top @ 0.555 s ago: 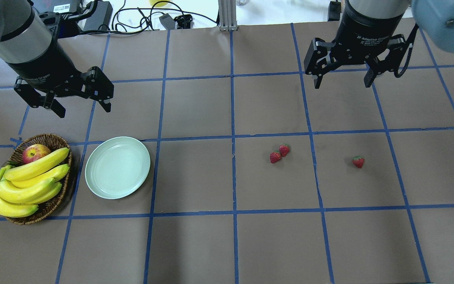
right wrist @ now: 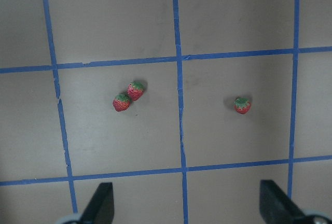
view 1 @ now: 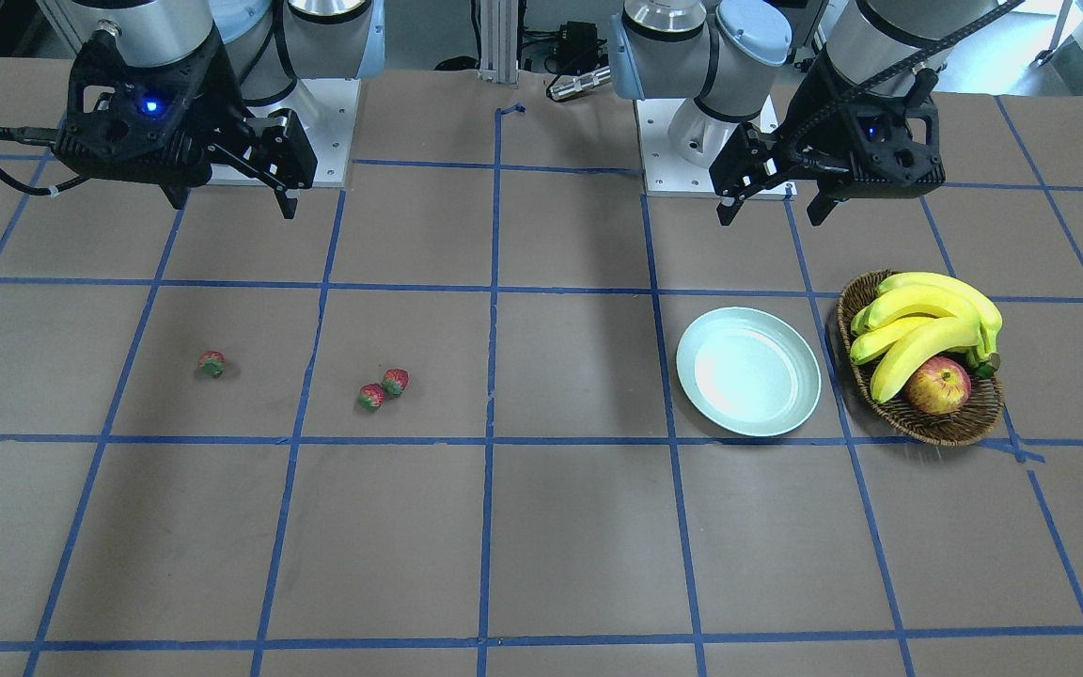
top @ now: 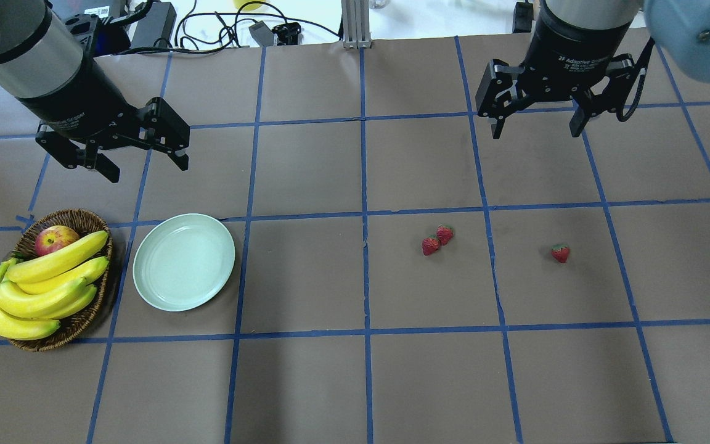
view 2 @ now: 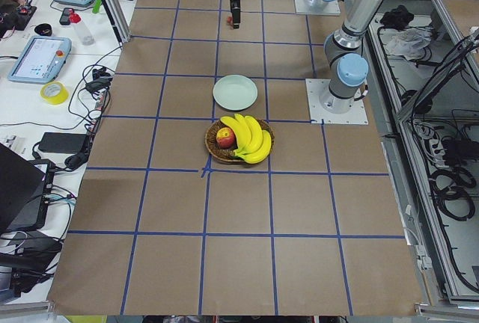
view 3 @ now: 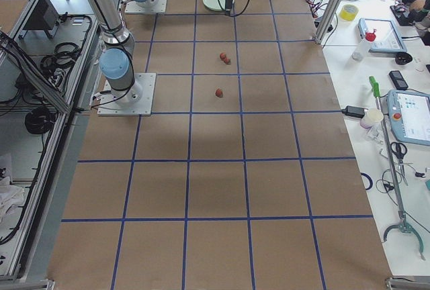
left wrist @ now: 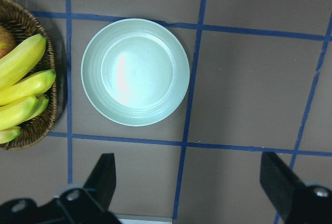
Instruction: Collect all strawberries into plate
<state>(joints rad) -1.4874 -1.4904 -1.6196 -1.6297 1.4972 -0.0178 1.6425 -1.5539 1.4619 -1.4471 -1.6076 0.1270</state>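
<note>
- Left claw (top: pixel 147 168) and right claw (top: pixel 537 131) gape wide.
- Basket (top: pixel 87 217) holds bananas (top: pixel 53 271), apple (top: pixel 54 239); strawberries (top: pixel 431 245) lie three o'clock of plate (top: pixel 183 261).
- Left claw has edged toward three o'clock.

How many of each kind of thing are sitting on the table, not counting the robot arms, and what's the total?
strawberries: 3
plate: 1
basket: 1
apple: 1
banana bunch: 1 (the single bananas overlap too much to count)
Total: 7
</note>
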